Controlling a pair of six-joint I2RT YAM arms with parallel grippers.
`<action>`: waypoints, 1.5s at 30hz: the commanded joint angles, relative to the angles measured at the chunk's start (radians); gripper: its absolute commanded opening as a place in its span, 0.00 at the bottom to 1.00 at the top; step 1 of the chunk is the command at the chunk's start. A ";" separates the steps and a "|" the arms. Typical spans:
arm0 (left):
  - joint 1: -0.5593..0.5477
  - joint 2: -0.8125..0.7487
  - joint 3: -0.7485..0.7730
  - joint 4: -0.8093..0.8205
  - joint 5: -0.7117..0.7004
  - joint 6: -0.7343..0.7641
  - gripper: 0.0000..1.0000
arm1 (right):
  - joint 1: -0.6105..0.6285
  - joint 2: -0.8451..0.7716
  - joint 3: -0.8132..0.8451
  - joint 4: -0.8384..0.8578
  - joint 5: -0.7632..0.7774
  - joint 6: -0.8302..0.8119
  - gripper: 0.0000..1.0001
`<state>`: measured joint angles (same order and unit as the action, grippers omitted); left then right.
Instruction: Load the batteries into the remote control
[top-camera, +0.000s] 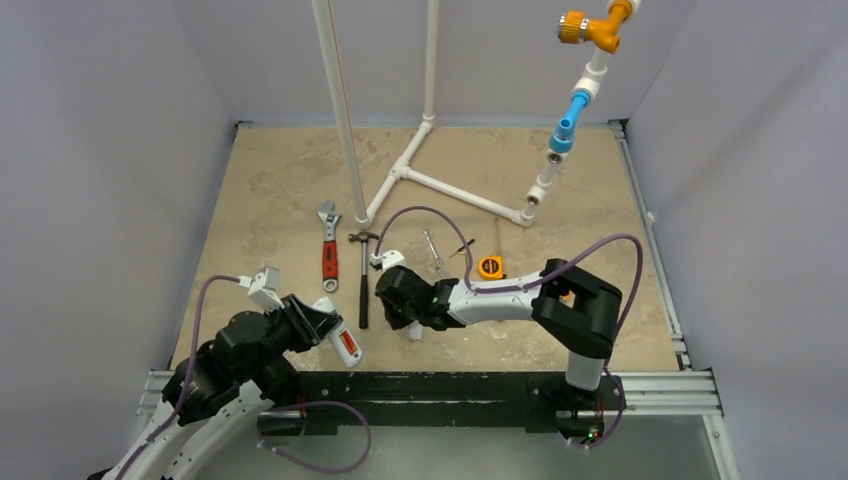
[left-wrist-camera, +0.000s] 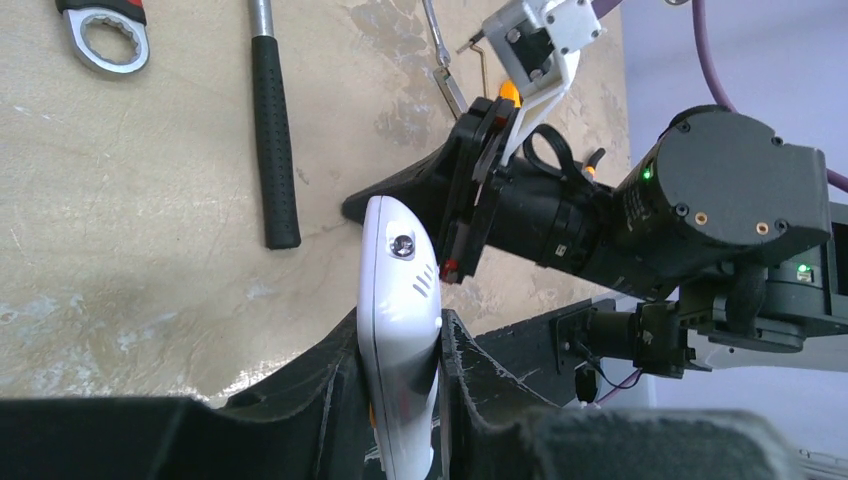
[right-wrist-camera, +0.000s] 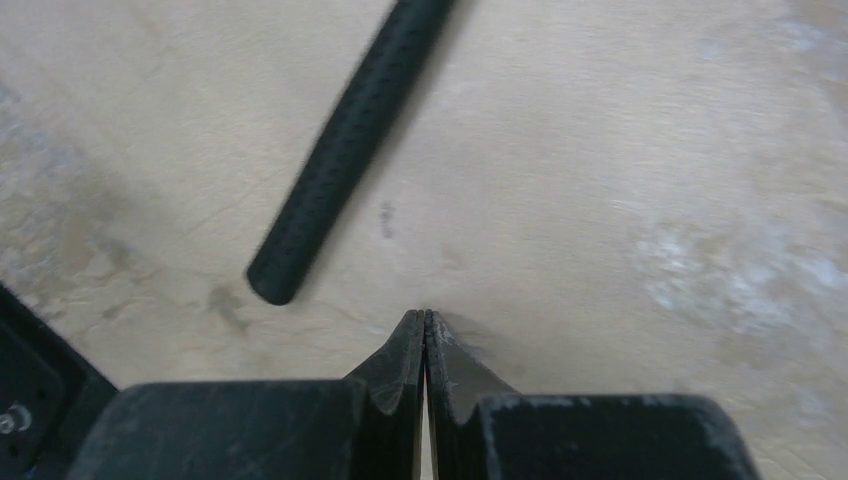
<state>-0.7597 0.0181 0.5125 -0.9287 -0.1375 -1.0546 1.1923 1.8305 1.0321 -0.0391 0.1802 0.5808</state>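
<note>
The left gripper (left-wrist-camera: 398, 345) is pinching the white remote control (left-wrist-camera: 398, 285) by its front and back faces, one black finger on each side. It is holding the remote above the near left part of the table (top-camera: 270, 190), just in front of the arm bases. In the left wrist view the rounded end of the remote is pointing away from the gripper, toward the right arm. In the top view an orange-red piece (top-camera: 346, 347) is showing on the upper face of the remote. I cannot tell whether it is a battery sitting in the recess.

The right gripper (right-wrist-camera: 425, 325) is having its fingers pressed together with nothing between them. The tips are hanging low over the bare table surface, and I cannot tell if they are touching it. The right arm is reaching to the left across the near middle of the table. Its gripper is near the remote but apart from it.

A hammer (top-camera: 362, 285) with a black grip is lying just left of the right gripper. Its handle end is near the fingertips but is not touching them. A red-handled adjustable wrench (top-camera: 328, 250) is lying further left and farther away. A round orange tape measure (top-camera: 490, 267) is sitting to the right, beside the right forearm.
</note>
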 joint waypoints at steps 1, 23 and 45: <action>-0.001 -0.012 0.038 0.013 -0.014 0.010 0.00 | -0.045 -0.007 -0.088 -0.268 0.111 0.021 0.00; -0.001 0.017 0.016 0.083 0.018 0.001 0.00 | -0.027 -0.288 -0.347 -0.414 0.126 0.173 0.00; -0.002 0.020 0.003 0.090 0.022 -0.005 0.00 | 0.202 -0.180 -0.303 -0.374 0.132 0.298 0.04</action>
<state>-0.7597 0.0414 0.5137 -0.8959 -0.1261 -1.0554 1.3819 1.5940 0.7990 -0.1852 0.3225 0.7975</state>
